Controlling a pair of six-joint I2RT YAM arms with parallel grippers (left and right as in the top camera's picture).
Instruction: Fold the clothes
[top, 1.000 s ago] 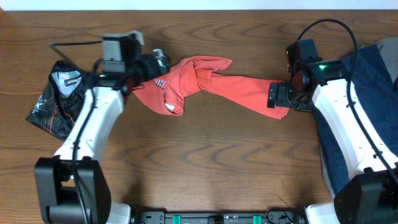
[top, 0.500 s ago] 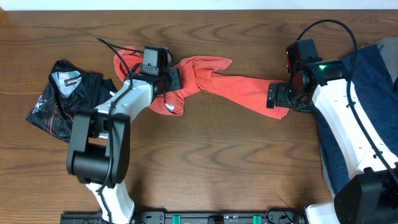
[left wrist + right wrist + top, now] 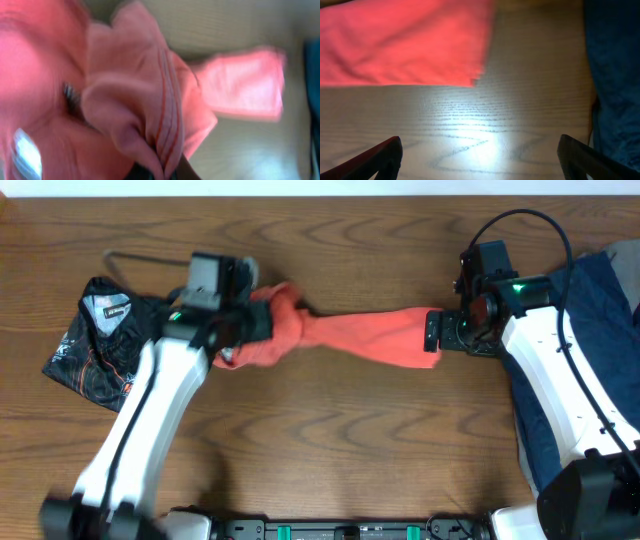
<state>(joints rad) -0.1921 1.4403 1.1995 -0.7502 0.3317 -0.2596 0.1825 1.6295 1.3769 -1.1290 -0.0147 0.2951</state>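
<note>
The coral-red T-shirt [image 3: 350, 332] lies twisted in a long band across the middle of the table. My left gripper [image 3: 255, 322] is shut on its bunched left end. In the left wrist view the T-shirt [image 3: 125, 100] fills the left and middle of the frame, and several of its folds are pinched in the left gripper [image 3: 165, 172]. My right gripper [image 3: 432, 338] is at the band's right end, open. In the right wrist view the right gripper [image 3: 480, 145] has only bare wood between its fingers, and the T-shirt's edge [image 3: 405, 45] lies just ahead of it.
A black garment with red-white print [image 3: 100, 345] lies crumpled at the far left. A large navy-blue garment [image 3: 600, 300] covers the right side under the right arm, and the navy-blue garment [image 3: 615, 75] lies close beside the right fingers. A thin cable [image 3: 140, 258] loops behind the left arm.
The left gripper has closed on the T-shirt's bunched left end. The shirt is now drawn into a narrower band, with its right end shifted slightly left. The right gripper stays open.
</note>
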